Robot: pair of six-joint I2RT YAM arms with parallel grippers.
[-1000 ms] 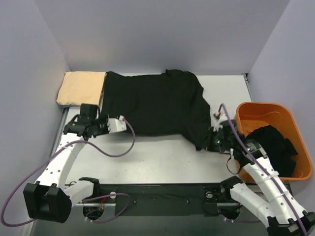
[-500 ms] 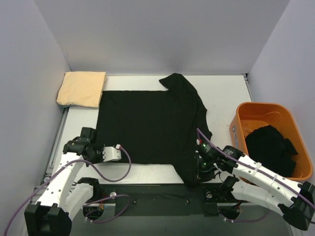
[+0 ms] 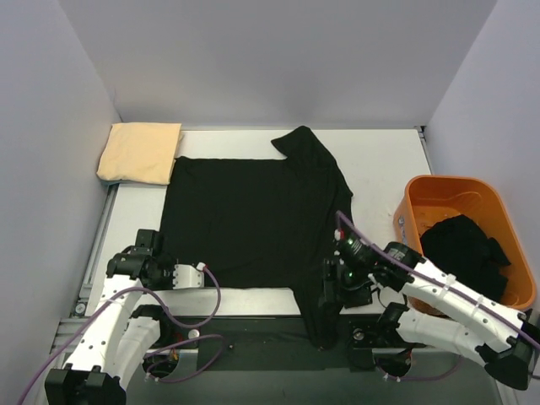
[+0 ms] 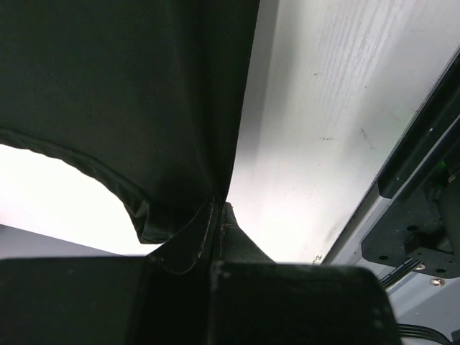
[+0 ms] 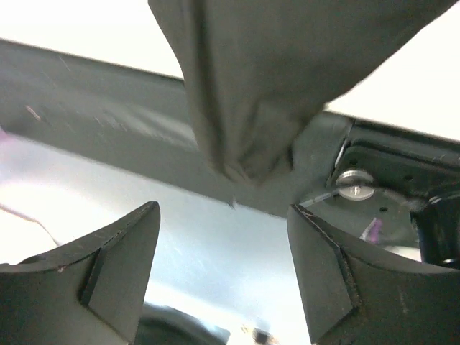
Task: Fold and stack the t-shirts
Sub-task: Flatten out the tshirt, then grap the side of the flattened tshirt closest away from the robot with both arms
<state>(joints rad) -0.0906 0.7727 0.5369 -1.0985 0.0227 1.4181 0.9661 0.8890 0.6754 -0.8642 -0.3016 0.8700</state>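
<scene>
1. Your left gripper point(image 4: 218, 210) was clamped on the black shirt point(image 3: 253, 215). The wrist view showed its fingers pressed together with a fold of hem pinched between them.
2. From above, that gripper point(image 3: 192, 277) sat at the shirt's near-left corner, low over the table point(image 3: 384, 169).
3. Your right gripper point(image 5: 223, 251) had its fingers point(image 5: 118, 262) spread wide with nothing between them.
4. Black cloth hung bunched above that gap. It looked clear of both fingers, but the wrist view was blurred, so I couldn't be sure.
5. Overhead, the right gripper point(image 3: 331, 291) was at the shirt's near-right side, just by the table's front edge.
6. The black shirt lay spread mostly flat mid-table, with one sleeve point(image 3: 295, 139) pointing at the back wall.
7. Its near-right corner drooped over the front edge onto the dark base rail point(image 3: 245, 329).
8. The tan shirt point(image 3: 139, 152) lay folded in the back-left corner, just beside the black shirt's back-left corner.
9. The orange bin point(image 3: 447, 181) stood at the right end of the table and held a black pile point(image 3: 464, 249) of cloth, well apart from both grippers.
</scene>
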